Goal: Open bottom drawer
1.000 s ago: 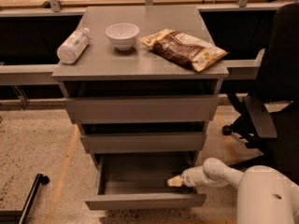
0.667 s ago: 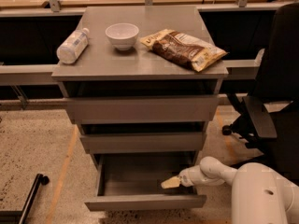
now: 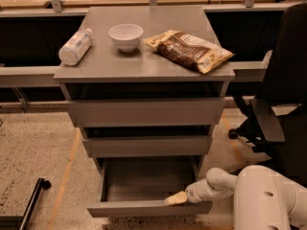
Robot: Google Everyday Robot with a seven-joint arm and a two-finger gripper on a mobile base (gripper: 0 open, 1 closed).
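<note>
The bottom drawer point(image 3: 144, 208) of the grey cabinet stands pulled out, its tray body point(image 3: 148, 178) open to view and bare inside. Its flat handleless front runs along the lower edge of the view. My gripper point(image 3: 175, 198) comes in from the lower right on a white arm point(image 3: 216, 183). Its pale tip rests at the inner side of the drawer front, near the right end. The two drawers above, the mid-sized one point(image 3: 146, 146) and the tallest one point(image 3: 146, 111), stick out much less.
On the cabinet top lie a plastic bottle point(image 3: 74, 47), a white bowl point(image 3: 125, 36) and a snack bag point(image 3: 189, 50). A black office chair point(image 3: 278, 104) stands close on the right. A black pole point(image 3: 31, 202) lies on the speckled floor at lower left.
My gripper has moved left and toward the drawer front. The bottom drawer has come out a little further.
</note>
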